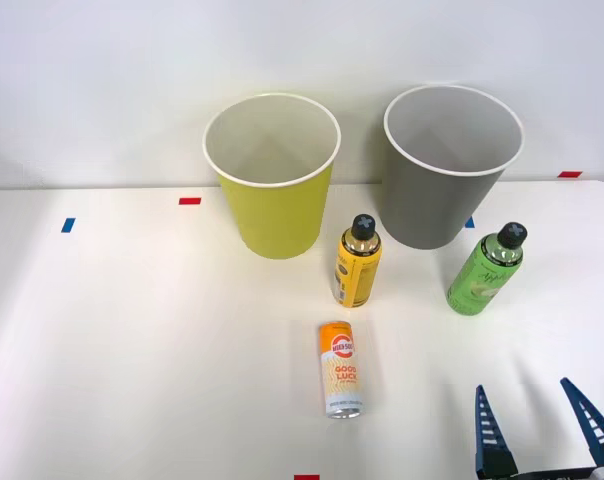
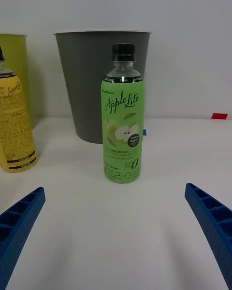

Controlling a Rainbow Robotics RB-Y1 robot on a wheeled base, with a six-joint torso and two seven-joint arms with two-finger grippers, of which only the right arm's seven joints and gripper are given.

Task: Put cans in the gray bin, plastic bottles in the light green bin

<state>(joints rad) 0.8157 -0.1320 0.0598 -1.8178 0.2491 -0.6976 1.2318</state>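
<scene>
Right gripper (image 1: 544,420) sits at the near edge of the white table (image 1: 132,350), nearer the camera than the green bottle (image 1: 485,269) and well apart from it. Claw spread wide, both blue ribbed fingers (image 1: 487,432) splayed apart, nothing between them, touching nothing. In the wrist view the gripper (image 2: 116,232) points straight at the green bottle (image 2: 122,118), which stands centred in the gap between the two fingers (image 2: 212,222), clear of both.

Green bottle: upright, black cap, "Apple Lite" label, standing just in front of the gray bin (image 1: 450,165) and slightly to its right. In the wrist view the gray bin (image 2: 87,87) stands directly behind it.

Yellow bottle (image 1: 358,263): upright, black cap, left of the green bottle, in front of the gap between the two bins. Also at the wrist view's edge (image 2: 14,125).

Light green bin (image 1: 273,175): upright, left of the gray bin, near it but not touching. Both bins look bare inside as far as the front view reaches.

Orange can (image 1: 340,369): "Good Luck", lying on its side on the table, nearer the camera than the yellow bottle, silver end toward the camera. Well left of the gripper.
</scene>
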